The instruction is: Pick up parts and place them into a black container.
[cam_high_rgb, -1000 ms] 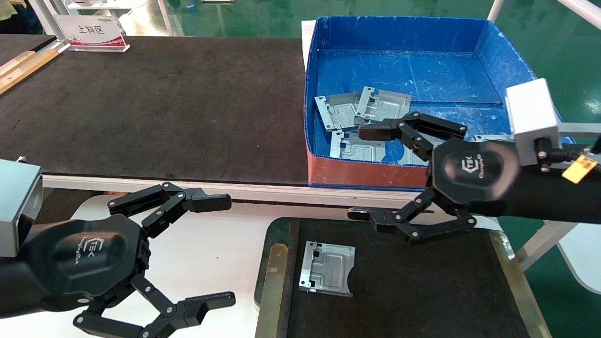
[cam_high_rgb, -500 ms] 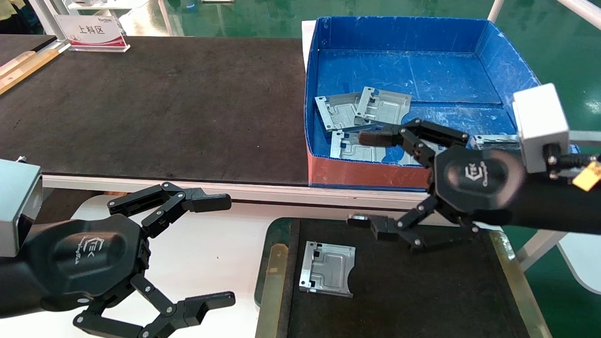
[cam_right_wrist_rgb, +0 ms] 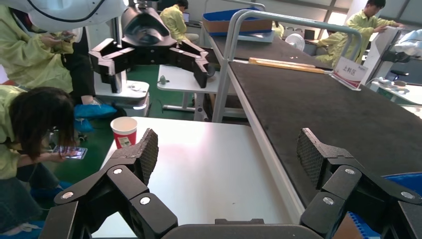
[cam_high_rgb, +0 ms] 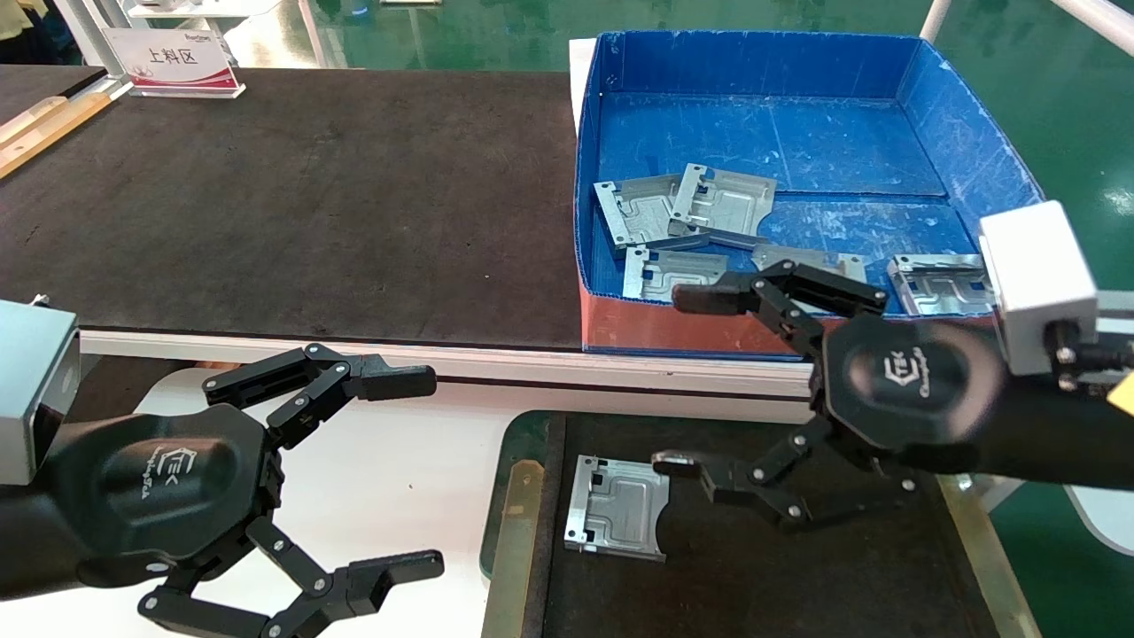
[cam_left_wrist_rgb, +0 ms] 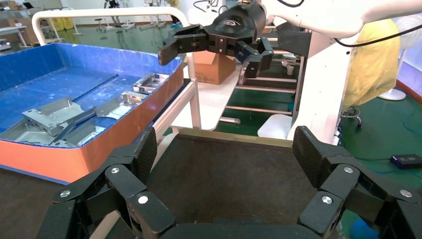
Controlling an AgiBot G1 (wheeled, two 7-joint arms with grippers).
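from the head view, the right gripper (cam_high_rgb: 687, 381) hangs spread wide and empty over the black container (cam_high_rgb: 518, 496), where one part (cam_high_rgb: 617, 507) lies flat near its left end; more parts (cam_high_rgb: 687, 208) sit in the blue box (cam_high_rgb: 611, 71). the left gripper (cam_high_rgb: 416, 470) is parked low, also wide apart. the left wrist view shows its fingers (cam_left_wrist_rgb: 142, 152) gaping with nothing between them. the right wrist view shows bare spread fingers (cam_right_wrist_rgb: 144, 149) above the white table (cam_right_wrist_rgb: 219, 164).
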